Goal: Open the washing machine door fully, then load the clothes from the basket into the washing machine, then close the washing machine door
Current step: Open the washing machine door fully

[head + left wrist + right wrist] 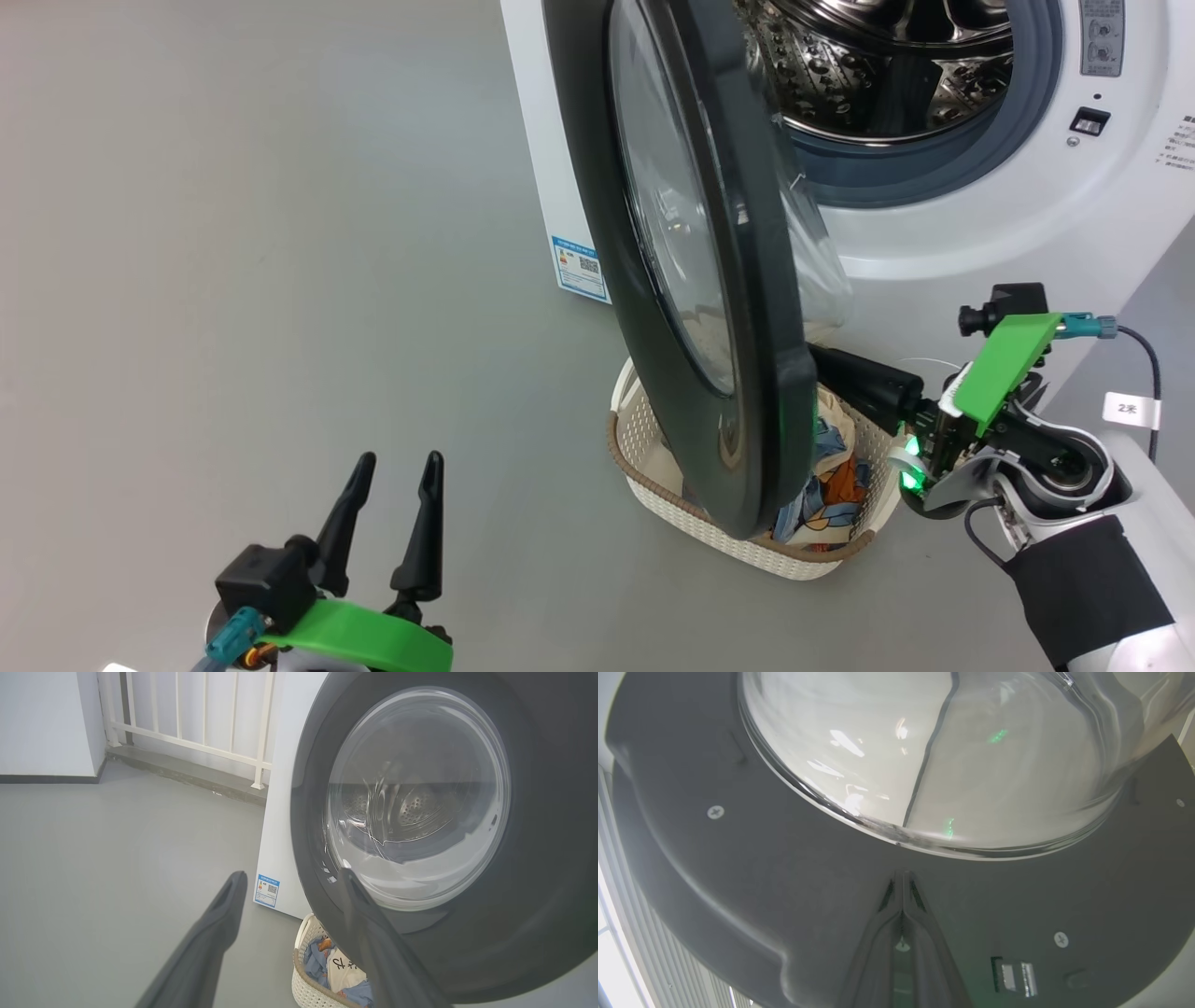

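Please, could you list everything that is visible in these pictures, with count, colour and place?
washing machine: one, white, upper right
washing machine door: one, black rim with clear glass, partly open, above the basket
drum: one, steel, inside the machine
label sticker: one, blue, machine's side
basket: one, cream-white, on floor below the door
clothes: several, cream and light blue, in basket
floor: one, grey
railing: one, white, background
left gripper: one, dark, open, lower left
right gripper: one, dark, shut, at door's inner side
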You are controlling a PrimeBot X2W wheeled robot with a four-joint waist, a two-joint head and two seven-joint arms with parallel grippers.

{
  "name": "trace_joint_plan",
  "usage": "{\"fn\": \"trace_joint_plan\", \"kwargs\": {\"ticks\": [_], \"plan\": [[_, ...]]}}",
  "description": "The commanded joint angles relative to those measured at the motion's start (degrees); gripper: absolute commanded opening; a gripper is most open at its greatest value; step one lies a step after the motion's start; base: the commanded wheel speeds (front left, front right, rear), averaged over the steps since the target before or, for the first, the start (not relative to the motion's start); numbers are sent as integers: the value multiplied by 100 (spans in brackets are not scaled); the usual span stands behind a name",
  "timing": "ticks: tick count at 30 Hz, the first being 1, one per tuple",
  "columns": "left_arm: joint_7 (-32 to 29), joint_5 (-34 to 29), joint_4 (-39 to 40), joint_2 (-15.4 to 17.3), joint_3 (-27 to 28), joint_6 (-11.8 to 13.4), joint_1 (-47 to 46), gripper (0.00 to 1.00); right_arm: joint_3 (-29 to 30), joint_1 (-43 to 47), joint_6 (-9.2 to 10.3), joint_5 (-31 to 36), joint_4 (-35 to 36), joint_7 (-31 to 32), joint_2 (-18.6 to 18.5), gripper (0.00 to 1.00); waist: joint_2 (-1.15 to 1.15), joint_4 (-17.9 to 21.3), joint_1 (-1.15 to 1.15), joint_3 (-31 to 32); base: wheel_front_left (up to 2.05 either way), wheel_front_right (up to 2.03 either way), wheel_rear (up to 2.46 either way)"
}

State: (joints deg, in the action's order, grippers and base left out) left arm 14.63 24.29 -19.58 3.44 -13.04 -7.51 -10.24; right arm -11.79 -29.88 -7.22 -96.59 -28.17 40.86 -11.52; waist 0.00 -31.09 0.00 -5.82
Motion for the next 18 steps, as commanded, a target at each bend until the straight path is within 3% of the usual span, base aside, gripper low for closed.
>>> {"fn": "trace_joint_plan", "kwargs": {"ticks": [1, 18], "plan": [[37, -18, 116, 94, 200, 2, -67, 100, -94, -2, -26, 40, 155, 71, 105, 0, 0, -2, 0, 9, 0, 0, 0], [37, -43, 48, 126, 132, 2, -31, 100, 196, 186, -26, 285, 157, 159, 255, 0, 0, 198, 0, 226, 0, 0, 0]]}}
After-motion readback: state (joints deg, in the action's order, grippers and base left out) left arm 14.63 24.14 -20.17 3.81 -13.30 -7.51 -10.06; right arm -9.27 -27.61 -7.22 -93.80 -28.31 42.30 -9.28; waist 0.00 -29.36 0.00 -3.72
